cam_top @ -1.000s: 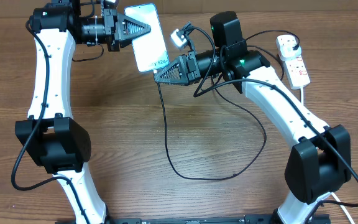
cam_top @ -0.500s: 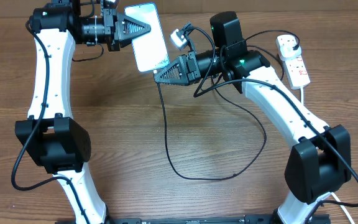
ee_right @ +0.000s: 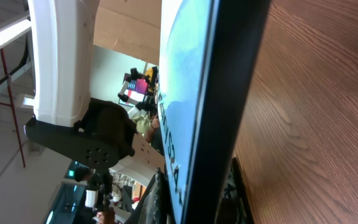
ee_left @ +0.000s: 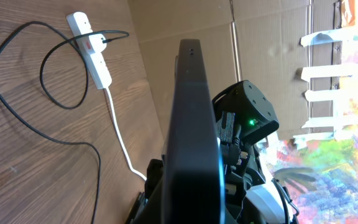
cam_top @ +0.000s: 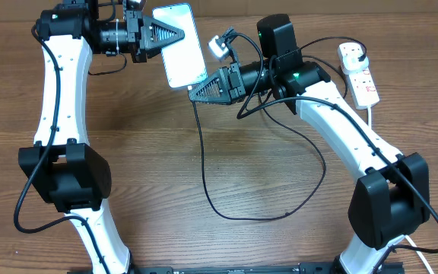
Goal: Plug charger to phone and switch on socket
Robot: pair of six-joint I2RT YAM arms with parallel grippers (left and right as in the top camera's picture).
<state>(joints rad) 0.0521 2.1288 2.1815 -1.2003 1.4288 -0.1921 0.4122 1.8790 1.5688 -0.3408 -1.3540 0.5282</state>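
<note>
My left gripper is shut on the side of the phone and holds it up off the table, its light blue screen facing up. The phone's dark edge fills the left wrist view, and its screen and edge fill the right wrist view. My right gripper is pressed against the phone's near end, shut on the charger's connector tip, which is hidden. The black charger cable hangs from that gripper, loops over the table and runs to the white socket at the far right, where its plug sits.
The socket lies by the table's back right corner, and its thick white cord trails toward the front. The charger's slack loops lie on the wood under the right arm. A cardboard wall stands behind the table.
</note>
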